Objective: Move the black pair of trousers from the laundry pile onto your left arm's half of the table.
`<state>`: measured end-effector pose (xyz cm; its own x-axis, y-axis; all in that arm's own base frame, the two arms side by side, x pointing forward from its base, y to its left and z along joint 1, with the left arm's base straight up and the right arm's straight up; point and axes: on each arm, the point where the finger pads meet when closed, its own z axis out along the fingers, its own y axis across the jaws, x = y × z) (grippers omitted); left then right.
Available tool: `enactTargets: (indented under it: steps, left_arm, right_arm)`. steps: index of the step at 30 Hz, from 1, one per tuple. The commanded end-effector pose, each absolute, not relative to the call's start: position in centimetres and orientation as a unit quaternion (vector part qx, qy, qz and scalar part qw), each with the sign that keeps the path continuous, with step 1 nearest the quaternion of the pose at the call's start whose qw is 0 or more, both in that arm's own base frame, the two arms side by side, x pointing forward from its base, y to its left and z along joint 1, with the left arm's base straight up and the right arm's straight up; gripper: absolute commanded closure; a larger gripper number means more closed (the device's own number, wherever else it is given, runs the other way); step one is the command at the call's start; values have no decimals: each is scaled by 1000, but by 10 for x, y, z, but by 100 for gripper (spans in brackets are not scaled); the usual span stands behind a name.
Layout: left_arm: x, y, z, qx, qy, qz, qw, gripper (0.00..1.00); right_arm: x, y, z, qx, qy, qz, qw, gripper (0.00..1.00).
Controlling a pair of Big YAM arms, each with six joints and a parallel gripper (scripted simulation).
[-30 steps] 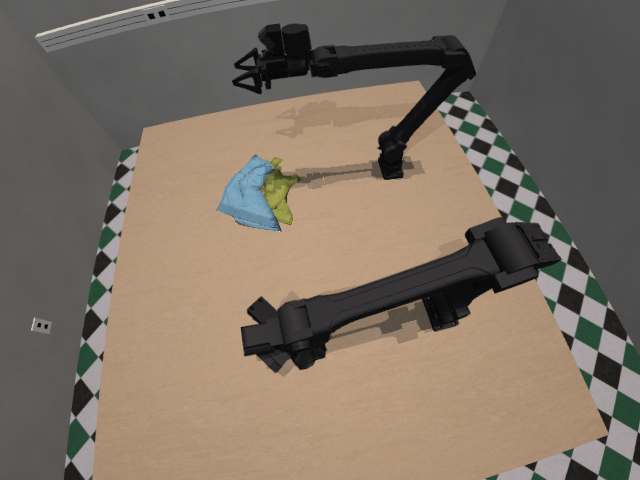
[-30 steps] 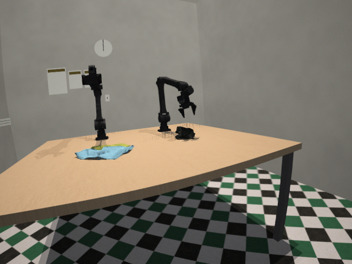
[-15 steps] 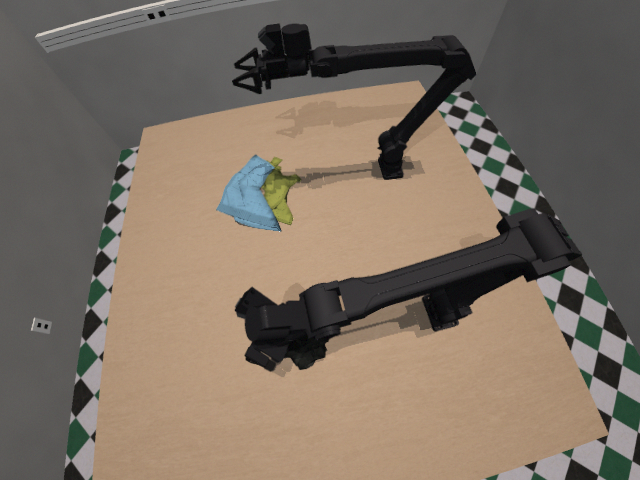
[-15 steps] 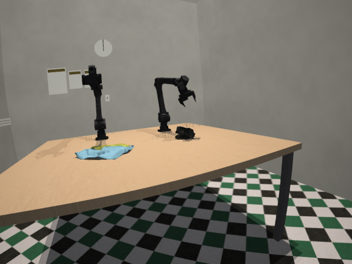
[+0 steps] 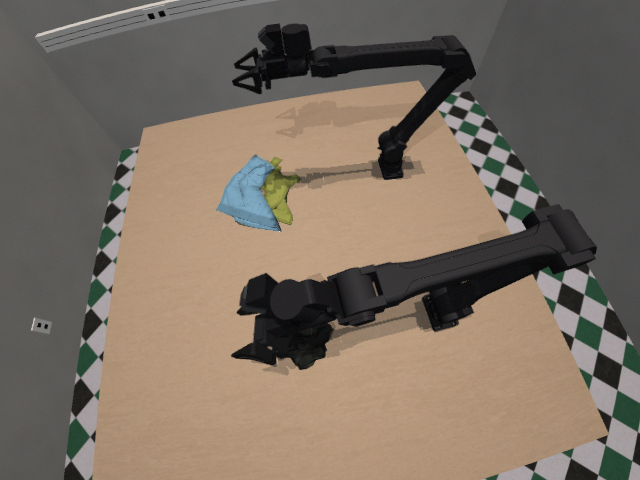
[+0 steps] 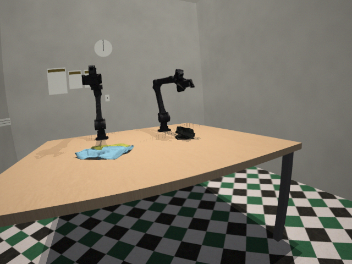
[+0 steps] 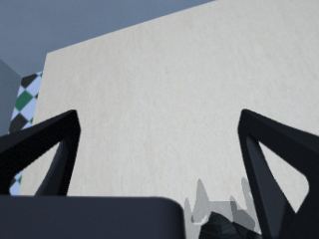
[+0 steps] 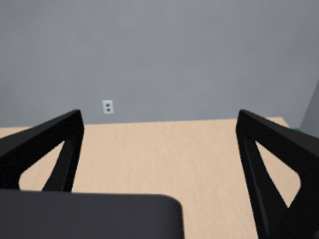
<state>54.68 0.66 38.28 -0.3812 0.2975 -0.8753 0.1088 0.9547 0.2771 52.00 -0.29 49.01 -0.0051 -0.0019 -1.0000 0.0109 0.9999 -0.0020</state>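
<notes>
Hovering left gripper (image 5: pixel 237 333) (image 6: pixel 187 86) (image 7: pixel 159 114): raised above your table (image 5: pixel 206 413) (image 6: pixel 198 159) (image 7: pixel 140 100) (image 8: pixel 150 159); its jaws stand wide apart, with nothing between them.
Black trousers (image 5: pixel 307 356) (image 6: pixel 185 132) (image 7: pixel 219 226): bunched on your left arm's half, well apart from the other laundry; the arm partly hides them from above.
Blue piece (image 5: pixel 245 191) (image 6: pixel 108 152): spread on the right arm's half; it touches the yellow-green piece (image 5: pixel 278 191) (image 6: pixel 122 145).
Right gripper (image 5: pixel 234 73) (image 6: pixel 91 79) (image 8: pixel 159 114): open and holding nothing, high up, away from both pieces.

clock (image 6: pixel 103 48): wall | outlet (image 5: pixel 41 326) (image 8: pixel 108 107): wall | floor (image 5: pixel 617 364) (image 6: pixel 181 227) (image 7: pixel 24 101): checkered
</notes>
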Motion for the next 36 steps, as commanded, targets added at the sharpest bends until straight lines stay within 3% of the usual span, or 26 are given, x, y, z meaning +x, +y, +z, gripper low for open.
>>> enactTargets:
  steps: [1, 11, 19, 22, 36]
  left_arm:
    - [551, -4, 397, 79, 809, 56, 580, 8]
    - [517, -8, 497, -10, 704, -17, 710, 8]
    - [528, -1, 469, -1, 723, -3, 691, 8]
    - [507, 0, 542, 8, 675, 8, 738, 8]
    - [521, -1, 534, 6, 686, 6, 728, 8]
  right_arm:
    - [521, -3, 496, 10, 706, 4, 708, 8]
    - [521, -3, 496, 10, 706, 4, 708, 8]
    - [521, -3, 496, 10, 706, 4, 708, 8]
    - [521, -3, 496, 10, 706, 4, 708, 8]
    - [520, 6, 496, 2, 706, 11, 708, 8]
